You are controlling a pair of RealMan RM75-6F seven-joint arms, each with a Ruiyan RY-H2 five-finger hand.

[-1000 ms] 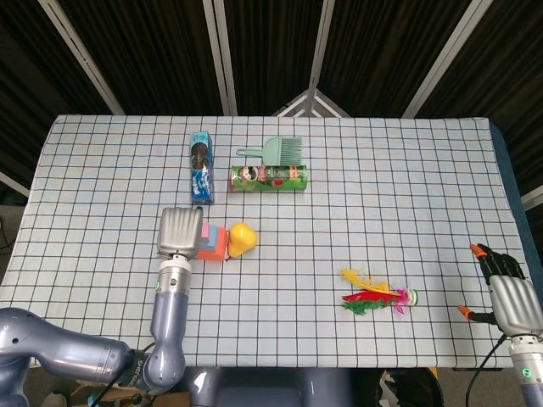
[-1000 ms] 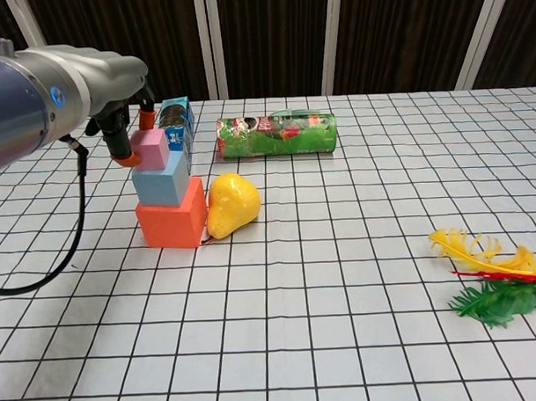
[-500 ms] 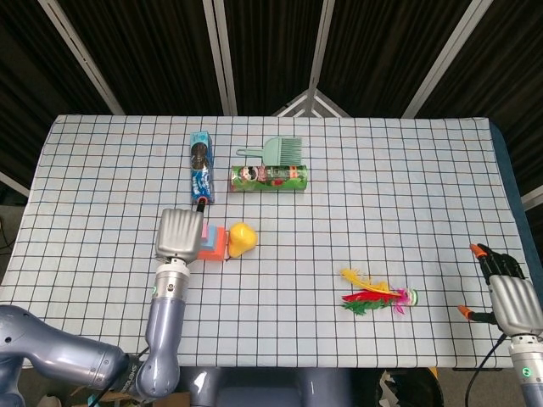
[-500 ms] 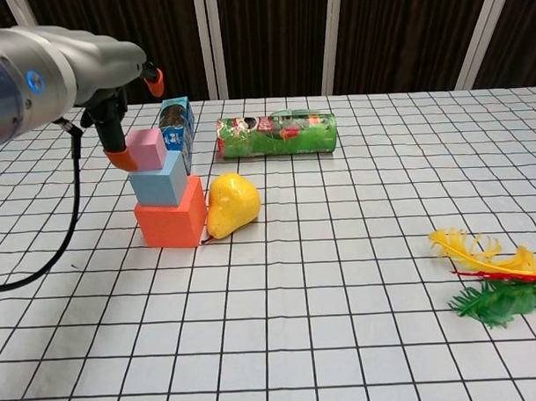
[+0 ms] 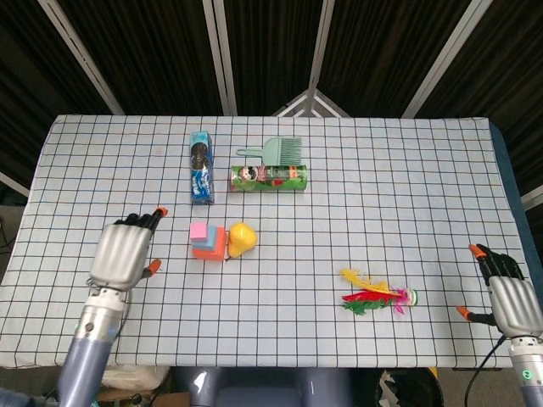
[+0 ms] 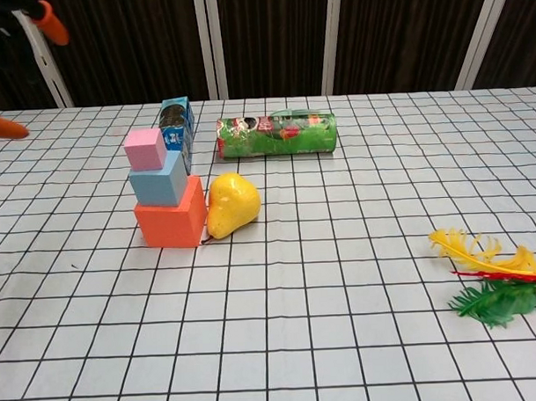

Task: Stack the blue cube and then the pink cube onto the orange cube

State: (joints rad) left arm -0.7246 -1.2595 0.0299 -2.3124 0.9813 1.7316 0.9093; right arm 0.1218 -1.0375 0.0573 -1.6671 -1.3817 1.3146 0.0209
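Now our left hand (image 5: 124,254) hangs empty and spread at lower left, our right hand (image 5: 509,292) idle and holding nothing at lower right, and we judge a careless sweep could topple the pink cube (image 6: 145,148) off the blue cube (image 6: 160,180) and orange cube (image 6: 171,221).

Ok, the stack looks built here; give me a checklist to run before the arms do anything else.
1. Blue cube sits on orange cube: ok.
2. Pink cube on top of the blue: ok.
3. Left hand apart from the stack, holding nothing: ok.
4. Right hand at the table's near right edge, empty: ok.
5. Pear close beside the orange cube; whether they touch: cannot tell.
6. Cubes squarely centred: cannot tell.
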